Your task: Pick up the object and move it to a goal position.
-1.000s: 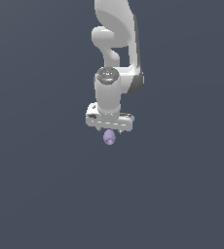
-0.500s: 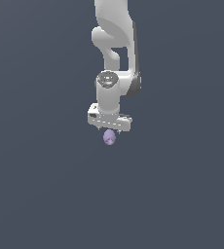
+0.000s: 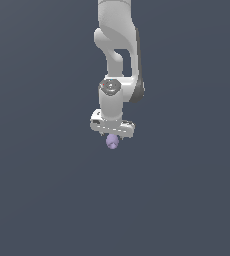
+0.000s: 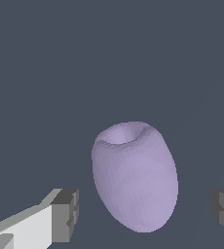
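The object is a small lavender ball, egg-shaped with a dimple on top, resting on the dark grey floor. My white gripper hangs straight above it, pointing down. In the wrist view the ball lies between my two fingers, with a clear gap on each side. The gripper is open and touches nothing. The fingertips are hard to make out in the exterior view.
The arm's white links rise straight up above the gripper. The flat dark grey floor spreads all around the ball, with no other object in view.
The gripper has come down a little toward the ball. The ball has stayed in the same place.
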`<state>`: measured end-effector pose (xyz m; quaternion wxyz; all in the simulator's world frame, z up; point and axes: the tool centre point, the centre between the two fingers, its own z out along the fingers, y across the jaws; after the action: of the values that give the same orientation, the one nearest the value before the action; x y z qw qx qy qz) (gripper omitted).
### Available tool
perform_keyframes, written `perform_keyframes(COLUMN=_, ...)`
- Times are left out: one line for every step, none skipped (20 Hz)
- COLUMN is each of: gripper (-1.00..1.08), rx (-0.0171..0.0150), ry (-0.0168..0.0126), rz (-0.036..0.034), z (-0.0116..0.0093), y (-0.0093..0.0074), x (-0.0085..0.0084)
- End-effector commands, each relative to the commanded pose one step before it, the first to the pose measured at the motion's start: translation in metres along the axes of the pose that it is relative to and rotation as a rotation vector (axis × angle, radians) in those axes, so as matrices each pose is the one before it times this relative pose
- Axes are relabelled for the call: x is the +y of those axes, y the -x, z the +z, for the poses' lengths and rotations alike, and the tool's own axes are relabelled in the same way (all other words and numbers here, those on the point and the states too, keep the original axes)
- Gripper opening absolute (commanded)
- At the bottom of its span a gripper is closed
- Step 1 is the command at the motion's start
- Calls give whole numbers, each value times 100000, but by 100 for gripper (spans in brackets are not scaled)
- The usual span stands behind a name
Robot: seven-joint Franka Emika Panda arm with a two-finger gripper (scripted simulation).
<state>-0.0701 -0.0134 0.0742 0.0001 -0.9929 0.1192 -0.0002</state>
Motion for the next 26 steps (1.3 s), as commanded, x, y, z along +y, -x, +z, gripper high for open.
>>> perform_keyframes(gripper=100, rx=-69, ry=31, rz=100, z=1285, y=98, x=31)
perform_keyframes(gripper=100, rx=12, ry=2, rz=47, z=457, y=12, x=11)
perform_keyframes(gripper=100, rx=0, ry=0, rz=0, z=398, y=8, x=-14)
perform_keyframes(gripper=100, rx=17, ry=-3, rz=67, z=322, y=-8, x=22)
perform_keyframes(gripper=100, rx=0, ry=0, rz=0, z=264, y=-9, x=-12)
perform_keyframes(gripper=100, rx=0, ry=0, rz=0, z=200, y=-13, x=-11)
perform_keyframes(gripper=100, rx=0, ry=0, rz=0, z=139, y=-14, x=-9)
perform_keyframes(gripper=100, rx=0, ry=0, rz=0, z=81, y=-10, x=-6)
perform_keyframes(gripper=100, rx=0, ry=0, rz=0, z=27, y=-4, x=-2)
perform_keyframes(gripper=-100, rx=0, ry=0, rz=0, z=0, y=0, x=0)
perform_keyframes(gripper=-100, rx=0, ry=0, rz=0, z=0, y=0, x=0)
perform_keyframes(gripper=-100, rx=0, ry=0, rz=0, z=0, y=0, x=0)
perform_keyframes(gripper=-100, rx=0, ry=0, rz=0, z=0, y=0, x=0)
perform_keyframes(gripper=-100, rx=0, ry=0, rz=0, z=0, y=0, x=0)
perform_keyframes(gripper=-100, rx=0, ry=0, rz=0, z=0, y=0, x=0)
perform_keyframes(gripper=-100, rx=0, ry=0, rz=0, z=0, y=0, x=0)
perform_keyframes(gripper=-100, rx=0, ry=0, rz=0, z=0, y=0, x=0)
perform_keyframes(gripper=-100, rx=0, ry=0, rz=0, z=0, y=0, x=0)
perform_keyframes(gripper=-100, rx=0, ry=0, rz=0, z=0, y=0, x=0)
perform_keyframes(gripper=-100, rx=202, ry=-88, rz=-64, z=-116, y=-57, x=-56)
perform_keyframes(gripper=-100, rx=0, ry=0, rz=0, z=-28, y=-4, x=-13)
perform_keyframes(gripper=-100, rx=0, ry=0, rz=0, z=-85, y=-12, x=-38)
perform_keyframes(gripper=-100, rx=0, ry=0, rz=0, z=-141, y=-20, x=-63)
perform_keyframes(gripper=-100, rx=0, ry=0, rz=0, z=-198, y=-28, x=-88)
perform_keyframes(gripper=-100, rx=0, ry=0, rz=0, z=-254, y=-36, x=-113)
perform_keyframes(gripper=-100, rx=0, ry=0, rz=0, z=-309, y=-44, x=-138)
